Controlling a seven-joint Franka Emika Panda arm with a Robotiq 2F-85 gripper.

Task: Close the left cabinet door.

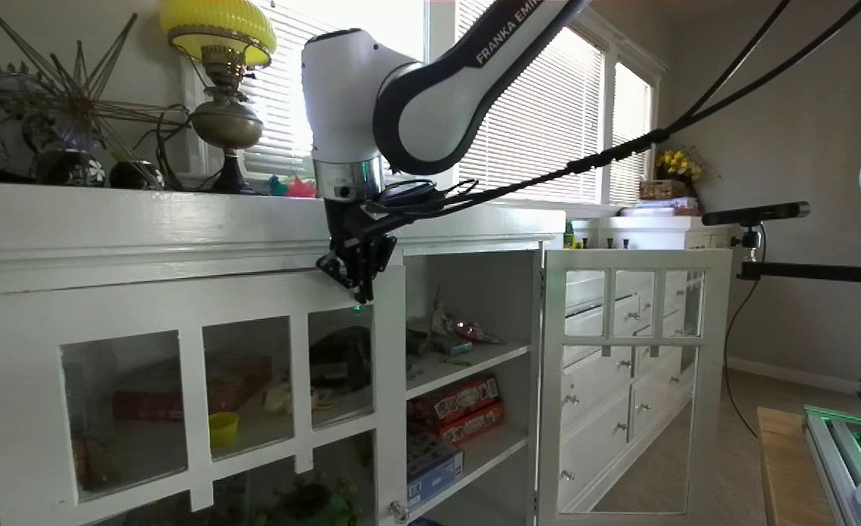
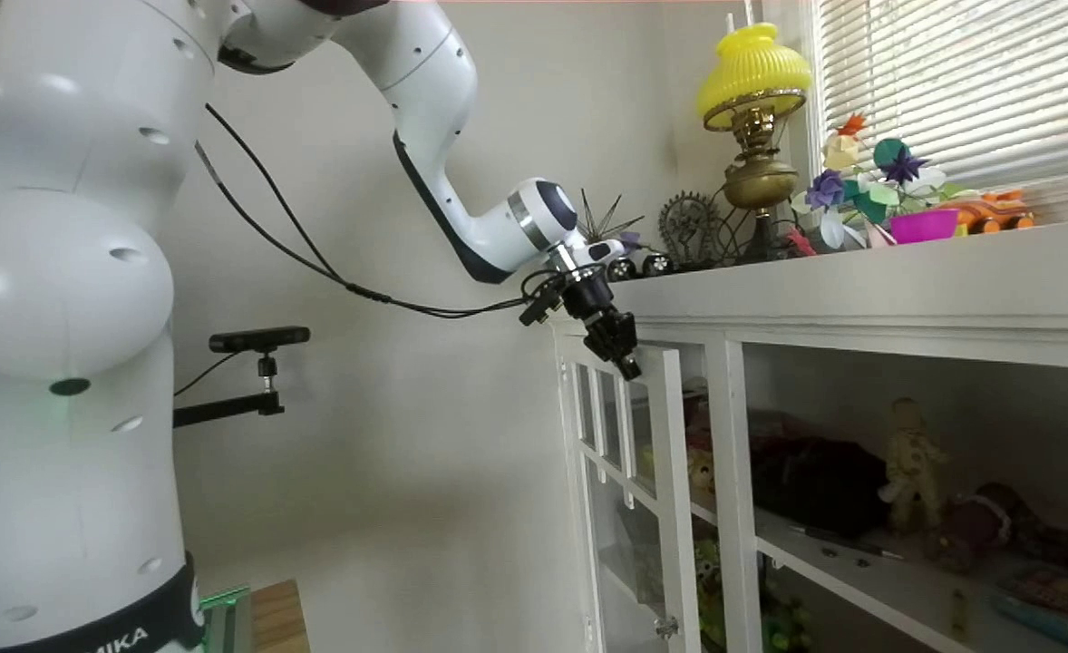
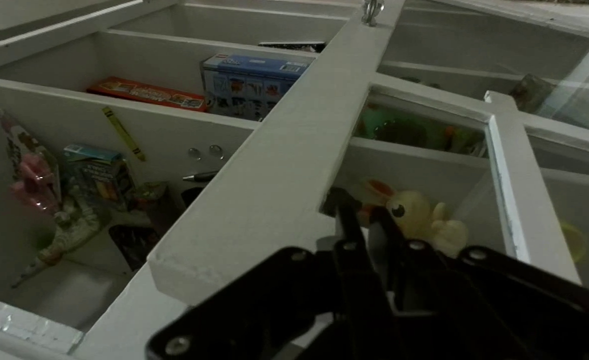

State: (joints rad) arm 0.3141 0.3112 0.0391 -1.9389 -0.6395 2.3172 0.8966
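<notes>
The empty pincer (image 3: pixel 365 215) is almost clenched, fingertips (image 3: pixel 349 227) slightly apart, by the upper free corner of the left cabinet door (image 1: pixel 196 409); whether they touch it, I cannot tell.

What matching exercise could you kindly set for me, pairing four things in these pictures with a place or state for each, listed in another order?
Things:
1. Tall yellow-shaded, brass-coloured lamp
2. Wide white wooden left cabinet door
3. Small yellow cup
4. Blue printed rectangular box

Places or states:
A. Seen through a clear glass pane
B. Beside a flat red box on a white shelf
C. On the white cabinet top
D. Standing partly open

Right pairs: 1-C; 2-D; 3-A; 4-B
</notes>
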